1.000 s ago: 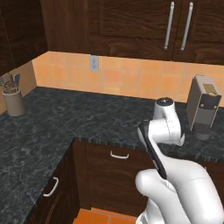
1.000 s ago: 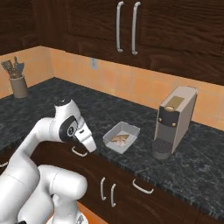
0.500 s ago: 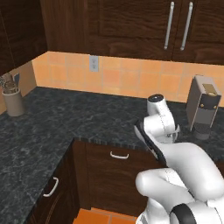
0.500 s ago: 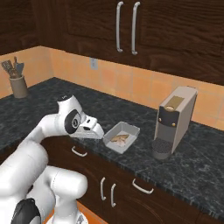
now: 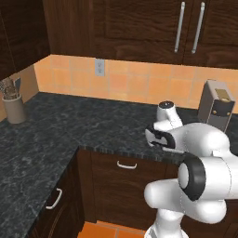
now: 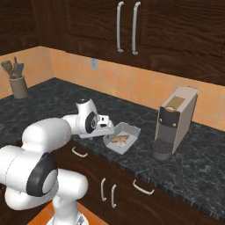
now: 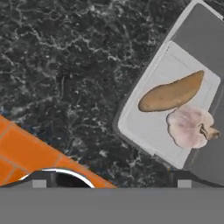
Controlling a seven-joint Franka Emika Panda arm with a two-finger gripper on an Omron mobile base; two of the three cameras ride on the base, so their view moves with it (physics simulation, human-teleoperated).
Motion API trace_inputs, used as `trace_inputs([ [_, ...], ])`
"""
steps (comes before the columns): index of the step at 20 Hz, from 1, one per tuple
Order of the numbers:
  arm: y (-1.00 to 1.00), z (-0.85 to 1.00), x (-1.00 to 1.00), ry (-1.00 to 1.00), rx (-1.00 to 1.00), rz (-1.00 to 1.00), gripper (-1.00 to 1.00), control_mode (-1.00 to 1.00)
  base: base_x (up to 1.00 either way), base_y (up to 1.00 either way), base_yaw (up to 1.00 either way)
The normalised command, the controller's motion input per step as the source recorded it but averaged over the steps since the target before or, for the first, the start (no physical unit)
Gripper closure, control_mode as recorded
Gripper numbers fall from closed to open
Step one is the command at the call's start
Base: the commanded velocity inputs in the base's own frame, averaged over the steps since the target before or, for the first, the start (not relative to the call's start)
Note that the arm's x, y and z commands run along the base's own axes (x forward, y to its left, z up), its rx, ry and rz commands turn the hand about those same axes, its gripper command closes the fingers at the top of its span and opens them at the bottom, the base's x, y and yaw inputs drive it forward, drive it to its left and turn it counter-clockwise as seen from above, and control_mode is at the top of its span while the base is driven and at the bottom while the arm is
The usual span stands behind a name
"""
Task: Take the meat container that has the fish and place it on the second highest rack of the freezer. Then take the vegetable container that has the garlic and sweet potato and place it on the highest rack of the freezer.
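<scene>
The vegetable container [image 7: 146, 127] is a shallow grey tray on the black counter, lying at the right of the hand view. It holds a brown-orange sweet potato [image 7: 171, 92] and a pinkish-white garlic bulb [image 7: 188, 127]. In the right base view the same tray [image 6: 110, 145] sits near the counter's front edge, with my gripper [image 6: 105, 125] just to its left and slightly above it. My gripper [image 7: 111, 181] is open, with nothing between its fingers. The hand [image 5: 158, 138] hangs over the counter edge in the left base view. The meat container with the fish and the freezer are out of view.
A grey coffee machine [image 6: 173, 121] stands right of the tray, against the orange tiled wall. A utensil holder [image 6: 18, 85] stands far left on the corner counter. Dark wall cabinets [image 6: 127, 26] hang above, drawers lie below the counter edge, and the orange floor [image 7: 26, 153] shows beyond it.
The arm has swung right and lower, bringing the hand from the counter's front toward the tray. The jaws stayed open. The tray has not moved.
</scene>
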Motion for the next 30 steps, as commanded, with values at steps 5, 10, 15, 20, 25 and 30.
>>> trace_inputs([
  [5,-0.27,-0.38,0.71,0.25,0.00,0.03,-1.00,-1.00,0.00,0.00,0.00],
  [10,-0.02,-0.52,0.26,0.09,0.00,0.00,-1.00,-1.00,0.00,0.00,0.00],
  [15,0.01,-0.60,0.00,0.00,0.00,0.02,-1.00,-1.00,0.00,0.00,0.00],
  [20,0.00,-0.63,-0.01,0.00,0.00,0.04,1.00,-1.00,0.00,0.00,0.00],
  [25,0.00,-0.48,-0.11,0.00,0.01,0.01,1.00,-1.00,0.00,0.00,0.00],
  [30,0.18,-0.06,-0.28,-0.01,0.00,0.00,1.00,-1.00,0.00,0.00,0.00],
])
